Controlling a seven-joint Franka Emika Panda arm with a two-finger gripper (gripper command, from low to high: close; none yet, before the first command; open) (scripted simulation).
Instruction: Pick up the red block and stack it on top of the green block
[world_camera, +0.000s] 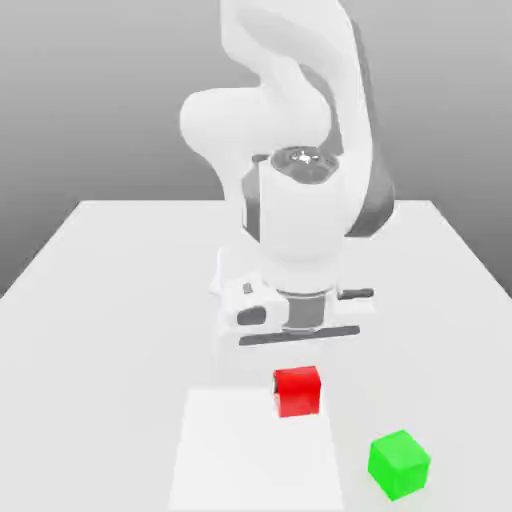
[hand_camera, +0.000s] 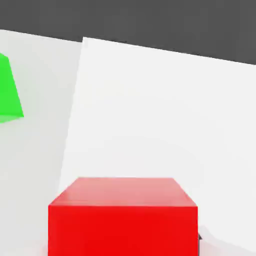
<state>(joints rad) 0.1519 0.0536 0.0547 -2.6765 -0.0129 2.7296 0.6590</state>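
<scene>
Gripper (world_camera: 297, 388) closed around red block (world_camera: 299, 394), off green block (world_camera: 399, 465) toward the exterior view's left. Carry stage, by my read; next: bring red over green, align, lower, release.

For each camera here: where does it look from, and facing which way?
Exterior view: off the arm, looking across the table toward the robot; the arm and hand show.
Hand view: mounted on the hand, facing out past the red block toward the table; a dark sliver beside that block may be a finger.
Shared: red block, green block, white sheet-like area.
</scene>
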